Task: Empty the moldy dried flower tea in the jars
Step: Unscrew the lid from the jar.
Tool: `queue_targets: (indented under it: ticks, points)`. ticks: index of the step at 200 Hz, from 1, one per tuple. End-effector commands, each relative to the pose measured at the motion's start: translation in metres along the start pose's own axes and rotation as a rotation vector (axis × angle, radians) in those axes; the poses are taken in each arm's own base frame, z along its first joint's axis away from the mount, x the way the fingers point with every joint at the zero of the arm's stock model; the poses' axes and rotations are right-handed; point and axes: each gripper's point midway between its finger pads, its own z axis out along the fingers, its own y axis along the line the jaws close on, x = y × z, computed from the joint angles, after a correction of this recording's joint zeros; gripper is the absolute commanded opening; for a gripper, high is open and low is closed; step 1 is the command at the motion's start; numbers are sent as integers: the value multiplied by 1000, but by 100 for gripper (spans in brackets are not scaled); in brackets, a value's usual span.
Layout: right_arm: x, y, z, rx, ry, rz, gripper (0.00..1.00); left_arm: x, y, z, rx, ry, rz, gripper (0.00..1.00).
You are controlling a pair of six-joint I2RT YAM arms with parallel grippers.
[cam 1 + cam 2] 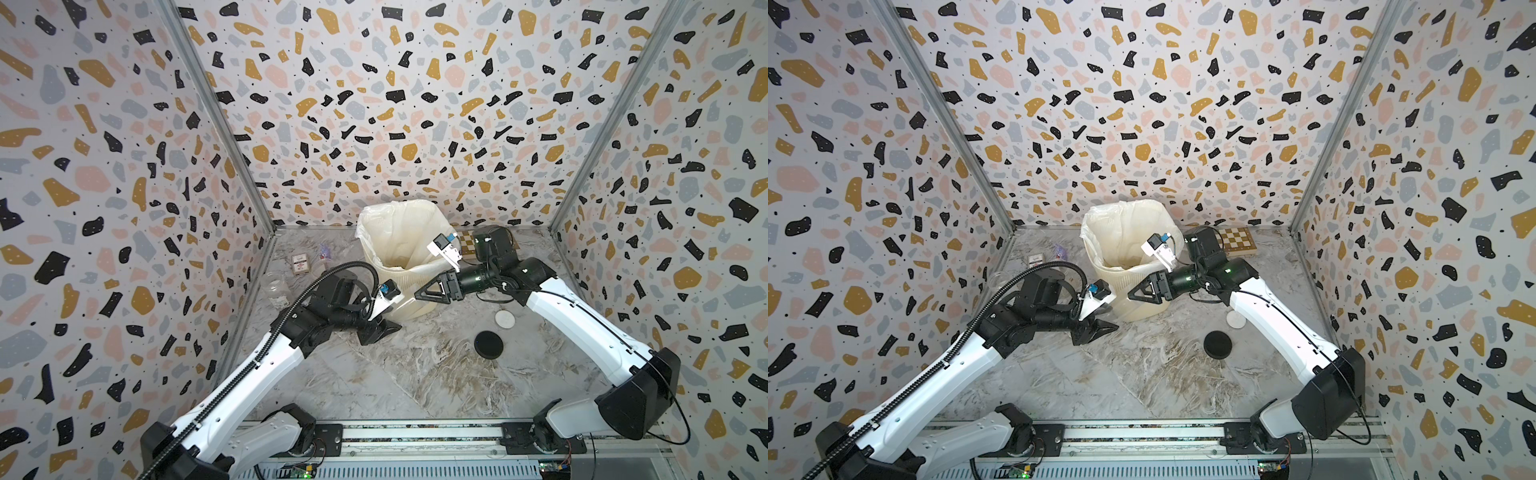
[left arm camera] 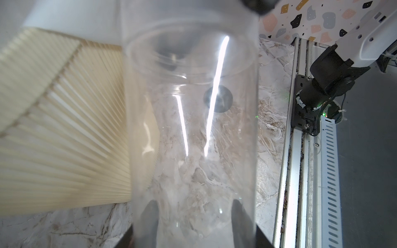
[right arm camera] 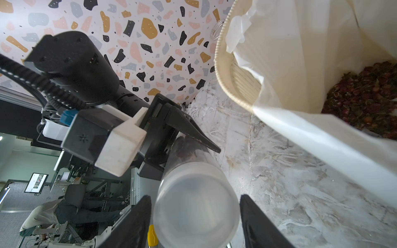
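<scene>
Frosted lid between right claw jaws, grip unclear; clear jar tight in left claw.

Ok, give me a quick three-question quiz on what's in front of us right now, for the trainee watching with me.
1. True or false: the jar held in the left hand has its lid off.
2. Which loose lids lie on the table?
A) a black lid and a white lid
B) two black lids
C) one red lid
3. In a few words: what lies at the bottom of the bin?

Key
1. False: a frosted lid closes it, and the right hand has a finger on either side of that lid.
2. A
3. Dried flower tea.
</scene>
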Motion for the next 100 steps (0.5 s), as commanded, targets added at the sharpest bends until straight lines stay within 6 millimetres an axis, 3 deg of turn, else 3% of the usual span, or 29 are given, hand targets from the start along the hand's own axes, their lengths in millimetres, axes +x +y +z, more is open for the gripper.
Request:
queue_targets:
  ticks: [1, 47, 100]
  points:
    - [-3, 9, -4, 2, -1, -48, 58, -6, -2, -3, 0, -32, 25, 42]
    - [-1, 17, -6, -35, -31, -225, 48, -10, -11, -5, 48, -49, 27, 42]
    - [23, 42, -18, -146, -80, -820, 43, -20, -39, -14, 201, -83, 25, 43]
